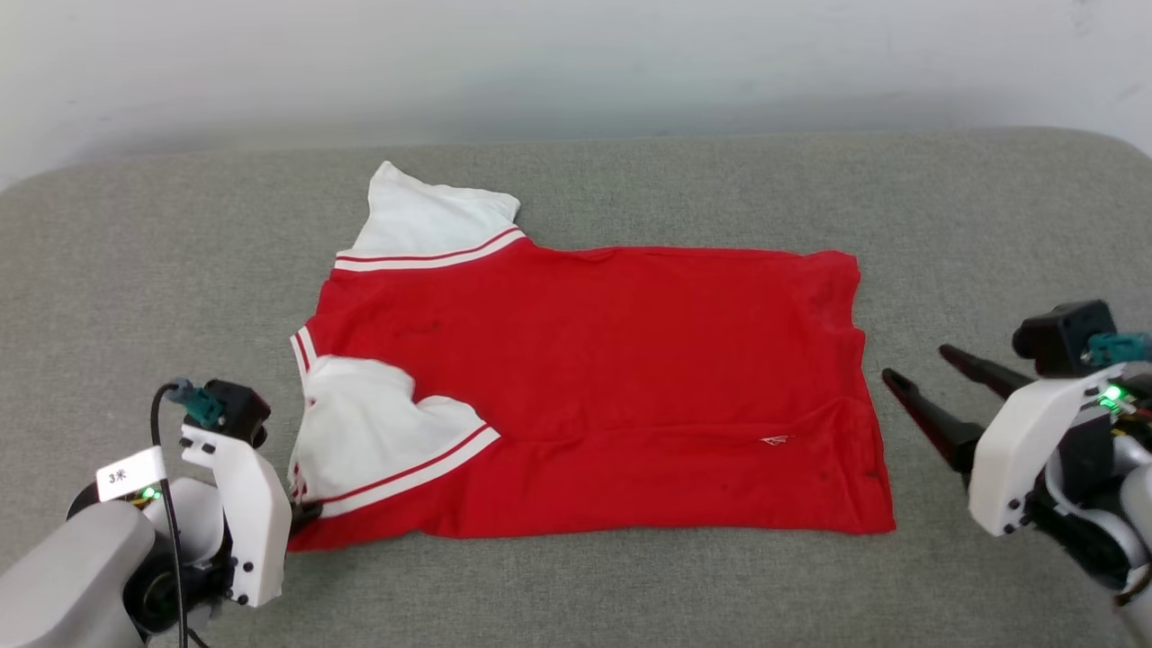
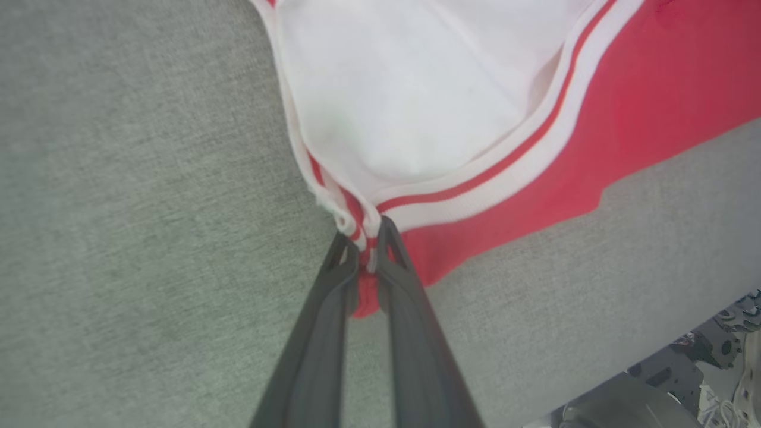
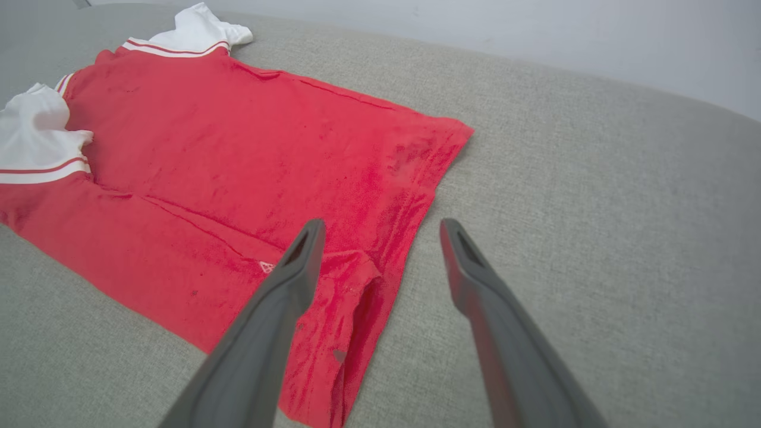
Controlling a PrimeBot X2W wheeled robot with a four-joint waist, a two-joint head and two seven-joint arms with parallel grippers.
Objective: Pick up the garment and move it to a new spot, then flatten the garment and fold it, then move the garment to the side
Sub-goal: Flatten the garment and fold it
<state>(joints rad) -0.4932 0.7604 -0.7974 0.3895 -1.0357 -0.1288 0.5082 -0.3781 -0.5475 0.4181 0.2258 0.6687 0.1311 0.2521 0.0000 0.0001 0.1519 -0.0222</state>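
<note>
The garment lies spread flat on the grey cushioned surface with its plain red side up, white sleeves at the left and hem at the right. The near sleeve is folded onto the body. My left gripper sits at the garment's near left corner, mostly hidden behind its wrist housing. In the left wrist view that gripper is shut on the striped trim and red cloth of that corner. My right gripper stands open just right of the hem; in its own view it hovers over the hem's near corner.
The grey cushioned surface stretches all round the garment, with free room in front and to the right. A pale wall runs along the back edge.
</note>
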